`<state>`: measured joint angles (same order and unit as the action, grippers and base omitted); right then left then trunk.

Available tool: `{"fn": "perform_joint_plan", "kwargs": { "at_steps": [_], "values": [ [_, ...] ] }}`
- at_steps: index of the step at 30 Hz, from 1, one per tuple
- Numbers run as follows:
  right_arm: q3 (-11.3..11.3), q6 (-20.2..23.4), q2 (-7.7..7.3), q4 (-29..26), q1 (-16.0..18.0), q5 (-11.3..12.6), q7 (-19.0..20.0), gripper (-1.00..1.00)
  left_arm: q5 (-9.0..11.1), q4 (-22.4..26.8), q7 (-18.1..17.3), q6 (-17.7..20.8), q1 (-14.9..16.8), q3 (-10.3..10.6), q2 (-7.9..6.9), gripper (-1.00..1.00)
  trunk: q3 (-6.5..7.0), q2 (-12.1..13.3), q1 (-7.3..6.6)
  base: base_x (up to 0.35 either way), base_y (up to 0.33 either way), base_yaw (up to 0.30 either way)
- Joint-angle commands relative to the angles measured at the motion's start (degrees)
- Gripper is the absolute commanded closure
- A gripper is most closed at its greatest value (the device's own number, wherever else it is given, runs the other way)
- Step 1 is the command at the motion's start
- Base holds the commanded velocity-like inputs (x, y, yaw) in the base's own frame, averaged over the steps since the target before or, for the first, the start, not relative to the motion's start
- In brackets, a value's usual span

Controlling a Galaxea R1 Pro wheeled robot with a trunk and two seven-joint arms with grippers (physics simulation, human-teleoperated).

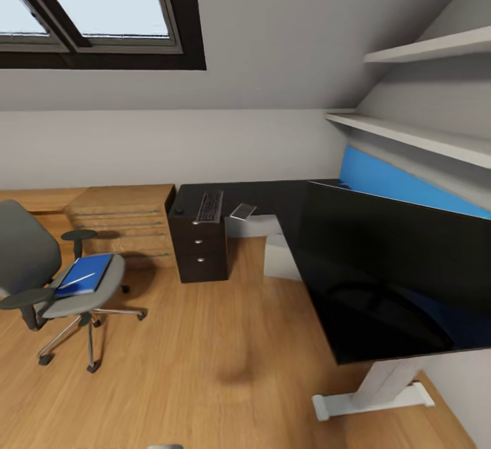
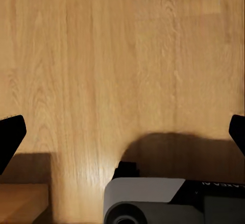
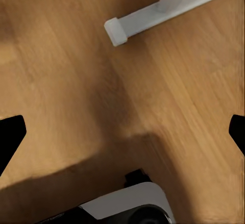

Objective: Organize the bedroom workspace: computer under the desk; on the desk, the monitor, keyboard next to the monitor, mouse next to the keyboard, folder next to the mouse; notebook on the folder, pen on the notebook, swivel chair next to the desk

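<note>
Attic bedroom, head view: the folder lies on the swivel chair seat with the pen on it; the keyboard rests on the desk. Both wrist views show the left gripper and right gripper spread wide and empty above the wood floor.

Desk (black top): keyboard, notebook.

Both arms hang low pointing down, with the left gripper spread wide so just its two black fingertips poke in at the frame edges, same deal for the right gripper, fingers far apart, nothing between them, grey robot body underneath.
</note>
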<state>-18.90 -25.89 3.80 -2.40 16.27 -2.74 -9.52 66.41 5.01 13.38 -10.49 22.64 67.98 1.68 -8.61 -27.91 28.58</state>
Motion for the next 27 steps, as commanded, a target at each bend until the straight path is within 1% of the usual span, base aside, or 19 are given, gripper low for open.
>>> {"fn": "perform_joint_plan", "kwargs": {
  "at_steps": [1,9,18,22,27],
  "values": [
    [-0.17,-0.13,0.03,0.05,0.06,-0.29,-0.24,-1.0,0.39,0.07,0.33,-0.16,0.03,0.49,-0.01,-1.0,-0.14,-0.11,-0.01,-0.29,-0.193,-0.135],
    [-0.17,-0.13,0.65,0.11,0.04,-0.26,-0.27,-1.0,0.39,0.04,0.33,-0.16,0.03,0.49,-0.01,-1.0,-0.23,-0.11,-0.01,-0.29,-0.192,-0.041],
    [-0.17,-0.13,0.75,0.03,0.07,-0.25,-0.32,-1.0,0.39,0.05,0.33,-0.16,0.03,0.49,-0.01,-1.0,-0.24,-0.11,-0.01,-0.281,-0.204,-0.003],
    [-0.13,-0.17,0.76,0.08,0.07,-0.3,-0.28,-1.0,0.39,0.04,0.33,-0.18,0.03,0.53,-0.01,-1.0,-0.24,-0.11,-0.01,-0.167,-0.146,-0.027],
    [-0.09,-0.2,0.77,0.1,0.08,-0.33,-0.25,-1.0,0.39,0.02,0.33,-0.17,0.03,0.57,-0.01,-1.0,-0.24,-0.11,-0.01,-0.048,-0.042,-0.175]
  ]
}}
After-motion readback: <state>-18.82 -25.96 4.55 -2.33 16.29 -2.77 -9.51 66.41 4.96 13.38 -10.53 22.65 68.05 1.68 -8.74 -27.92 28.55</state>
